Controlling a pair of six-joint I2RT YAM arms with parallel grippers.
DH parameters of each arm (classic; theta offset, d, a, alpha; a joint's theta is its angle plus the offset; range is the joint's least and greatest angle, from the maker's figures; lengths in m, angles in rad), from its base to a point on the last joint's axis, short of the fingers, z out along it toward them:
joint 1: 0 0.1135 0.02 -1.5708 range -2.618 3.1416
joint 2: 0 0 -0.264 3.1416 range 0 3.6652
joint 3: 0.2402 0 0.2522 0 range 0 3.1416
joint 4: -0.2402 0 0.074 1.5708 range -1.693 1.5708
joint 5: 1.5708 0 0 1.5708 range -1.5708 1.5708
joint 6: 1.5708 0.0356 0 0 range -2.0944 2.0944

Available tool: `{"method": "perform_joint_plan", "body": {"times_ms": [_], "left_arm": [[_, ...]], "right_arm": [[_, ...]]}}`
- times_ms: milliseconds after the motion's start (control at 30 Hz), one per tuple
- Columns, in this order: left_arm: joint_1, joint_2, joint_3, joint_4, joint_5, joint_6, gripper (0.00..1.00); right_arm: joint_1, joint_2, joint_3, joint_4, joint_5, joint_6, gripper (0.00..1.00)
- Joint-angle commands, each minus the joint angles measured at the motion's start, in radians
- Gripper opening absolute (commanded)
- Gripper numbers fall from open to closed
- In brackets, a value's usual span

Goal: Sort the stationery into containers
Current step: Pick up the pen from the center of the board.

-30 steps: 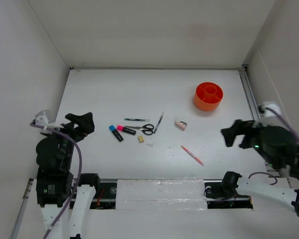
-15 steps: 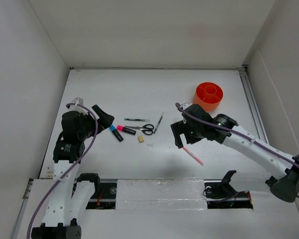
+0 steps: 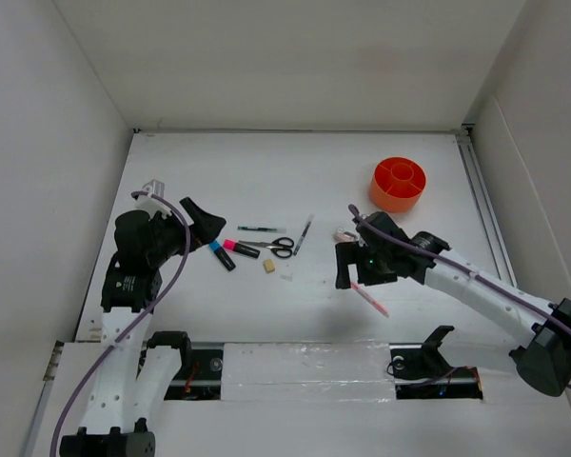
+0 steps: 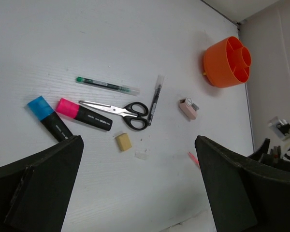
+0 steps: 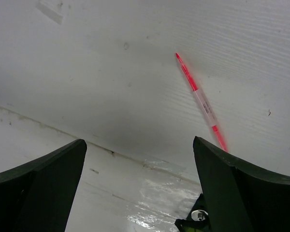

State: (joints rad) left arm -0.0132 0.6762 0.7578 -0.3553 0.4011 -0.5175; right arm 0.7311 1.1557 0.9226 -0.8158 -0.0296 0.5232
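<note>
White tabletop (image 3: 266, 171), enclosed by plain white walls on three sides.

Container: one round orange pot (image 3: 398, 184) stands upright at the far right of the table, well apart from all the stationery. Its compartments, as seen from the left wrist camera, show nothing inside.

Stationery, left-centre cluster:
- The blue-capped marker (image 4: 50, 118) and pink-capped marker (image 4: 84, 114) lie side by side.
- The scissors (image 4: 118, 110) lie closed, blade tips touching or just beside the pink cap.
- The green pen (image 4: 107, 85) lies just beyond them.
- The grey pen (image 4: 155, 99) lies just beside the scissor handles.
- The eraser (image 4: 123, 141) sits near the scissors on the near side.

The sharpener (image 4: 188, 108) lies alone further right. The pink pen (image 5: 200, 101) lies flat at the near right, close to the table's taped front edge.

Left gripper (image 3: 202, 221): fingers spread wide and grasping nothing, positioned at the left of the cluster beside the blue-capped marker.

Right gripper (image 5: 138, 141): fingers spread wide and grasping nothing. The pink pen shows between them, toward the right-hand finger in the wrist view, with no contact visible.
</note>
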Motion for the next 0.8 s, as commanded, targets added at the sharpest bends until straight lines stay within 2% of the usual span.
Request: {"method": "perform_joint_plan", "body": {"times_ms": [0, 267, 433, 767], "left_arm": [[-0.001, -0.012, -0.002, 0.067, 0.082, 0.03, 1.0], [-0.001, -0.003, -0.002, 0.078, 0.157, 0.05, 1.0], [-0.001, -0.003, -0.002, 0.087, 0.189, 0.059, 1.0], [-0.001, -0.012, -0.011, 0.096, 0.225, 0.068, 1.0]], "right_arm": [[-0.009, -0.013, -0.059, 0.07, 0.034, 0.093, 0.98], [-0.018, -0.004, -0.117, 0.081, 0.091, 0.103, 0.98], [-0.027, 0.018, -0.165, 0.099, 0.131, 0.162, 0.98], [-0.058, 0.018, -0.237, 0.13, 0.14, 0.184, 0.98]]}}
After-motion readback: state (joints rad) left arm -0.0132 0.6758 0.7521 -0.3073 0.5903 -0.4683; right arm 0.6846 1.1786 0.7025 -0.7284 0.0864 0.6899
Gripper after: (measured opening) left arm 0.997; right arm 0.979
